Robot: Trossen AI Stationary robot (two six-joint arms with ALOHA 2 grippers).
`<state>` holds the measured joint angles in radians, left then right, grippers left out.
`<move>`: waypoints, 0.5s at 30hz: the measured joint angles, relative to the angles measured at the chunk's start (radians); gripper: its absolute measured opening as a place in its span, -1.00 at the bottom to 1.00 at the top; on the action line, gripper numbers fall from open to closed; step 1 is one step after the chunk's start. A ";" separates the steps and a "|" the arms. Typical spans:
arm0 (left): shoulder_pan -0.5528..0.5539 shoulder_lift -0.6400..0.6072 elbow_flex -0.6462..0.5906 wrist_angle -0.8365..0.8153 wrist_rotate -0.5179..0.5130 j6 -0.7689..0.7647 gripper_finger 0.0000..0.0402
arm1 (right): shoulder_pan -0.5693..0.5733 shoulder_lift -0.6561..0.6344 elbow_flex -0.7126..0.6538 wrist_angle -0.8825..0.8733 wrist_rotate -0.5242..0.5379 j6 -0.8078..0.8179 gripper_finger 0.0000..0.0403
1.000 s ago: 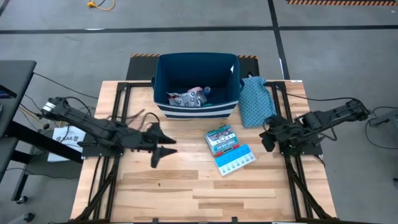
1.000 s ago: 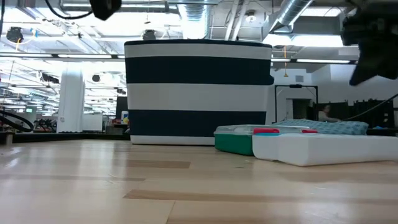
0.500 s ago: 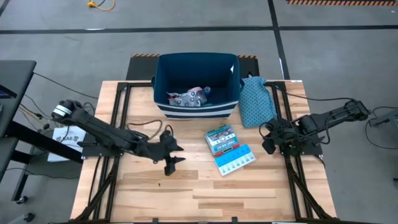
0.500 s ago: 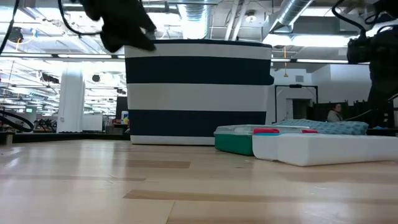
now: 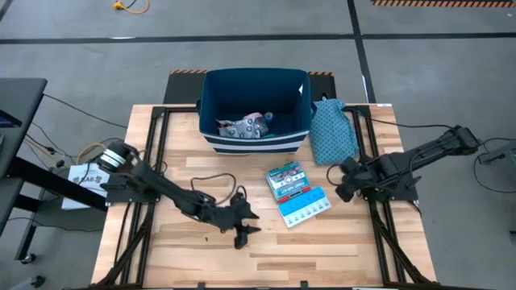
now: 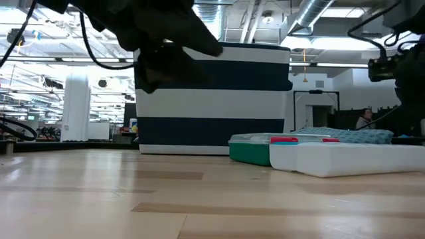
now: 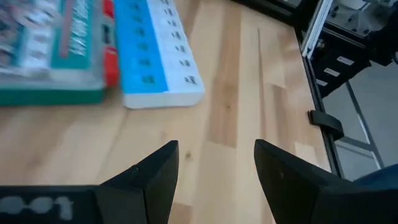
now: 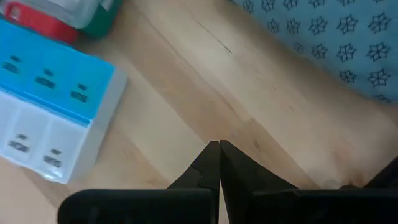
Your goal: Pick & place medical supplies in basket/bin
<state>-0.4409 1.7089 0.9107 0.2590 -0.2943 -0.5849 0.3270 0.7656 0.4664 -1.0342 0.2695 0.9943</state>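
A teal-and-red box (image 5: 285,181) and a light blue pill organiser (image 5: 305,205) lie flat on the wooden table, right of centre. My left gripper (image 5: 247,225) hangs open above the table, just left of the organiser (image 7: 158,56), with only bare wood between its fingers (image 7: 216,165). My right gripper (image 5: 342,182) is shut and points down over the table, to the right of the box and organiser (image 8: 50,106), touching nothing. The dark navy bin (image 5: 255,109) stands at the far middle with several supplies inside.
A teal patterned cloth bag (image 5: 332,133) lies beside the bin's right wall, close to my right gripper (image 8: 219,163). Black frame rails (image 5: 387,234) run along both table sides. Bare wood (image 5: 185,250) stretches along the near edge.
My left gripper has swung from the table's left side toward the right and near edge, sinking as it went toward the pill organiser; it stays open. My right gripper has sunk a little and tipped further down, still shut.
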 joint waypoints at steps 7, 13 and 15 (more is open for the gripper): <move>-0.034 0.115 0.128 -0.009 0.025 -0.055 -0.01 | 0.000 0.128 0.000 0.059 -0.021 -0.007 -1.00; -0.029 0.121 0.208 -0.103 0.027 -0.089 -0.01 | -0.013 0.248 0.000 0.112 -0.020 -0.033 -1.00; -0.029 0.122 0.232 -0.152 0.028 -0.105 -0.01 | -0.022 0.292 0.000 0.119 -0.016 -0.034 -1.00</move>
<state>-0.4697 1.8305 1.1426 0.1065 -0.2659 -0.6897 0.3050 1.0574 0.4667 -0.9149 0.2535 0.9607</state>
